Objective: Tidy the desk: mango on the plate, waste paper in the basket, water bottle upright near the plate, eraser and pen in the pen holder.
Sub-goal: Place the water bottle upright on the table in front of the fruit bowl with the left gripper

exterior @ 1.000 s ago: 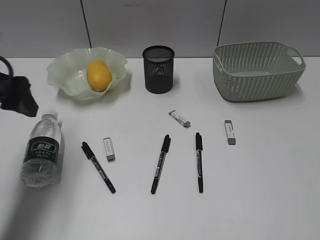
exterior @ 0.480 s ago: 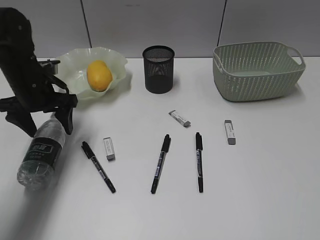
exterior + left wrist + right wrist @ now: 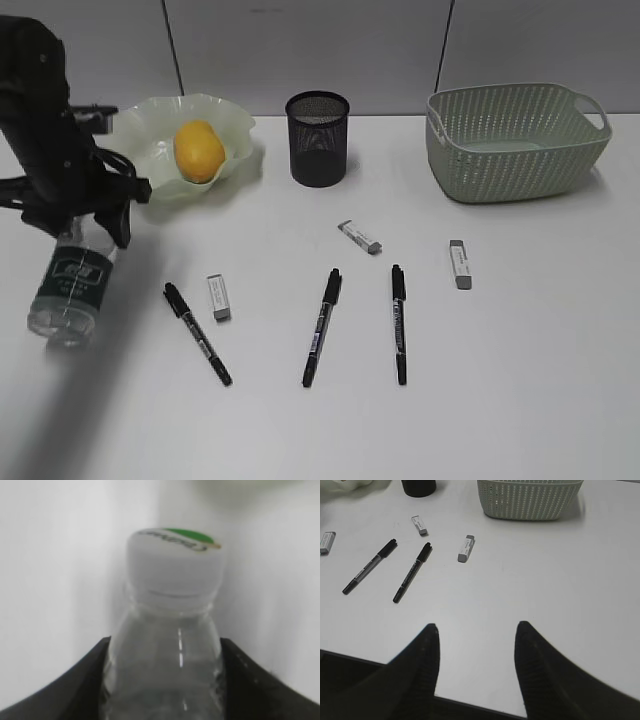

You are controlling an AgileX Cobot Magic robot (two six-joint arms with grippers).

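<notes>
We see the water bottle (image 3: 68,287) lying tilted on the desk (image 3: 520,380), its cap end up under our left gripper (image 3: 88,222) and its base pointing away toward the near left edge. In the left wrist view the white-green cap (image 3: 173,562) stands just ahead of the jaws, and the clear neck (image 3: 167,655) fills the gap between the two dark fingers (image 3: 65,685), which sit against its shoulders on both sides. The left gripper is pinching the water bottle at the neck.

Just beyond that gripper sits the plate (image 3: 135,135) with the mango (image 3: 198,150) resting inside it. Farther off to the gripper's right stands the pen holder (image 3: 317,138), upright, and well beyond that the basket (image 3: 515,140) at the far right.

On the bare desk to the right of the bottle lie three black pens (image 3: 196,334), at differing angles, with three small erasers (image 3: 218,297) scattered among them, none touching one another.

Our right gripper (image 3: 476,647) appears only in its own wrist view, hovering over the near part of the desk with its fingers spread and nothing between them. Ahead of it lie two pens (image 3: 412,572), an eraser (image 3: 465,548) past them, and the basket (image 3: 530,500) at the far edge.
</notes>
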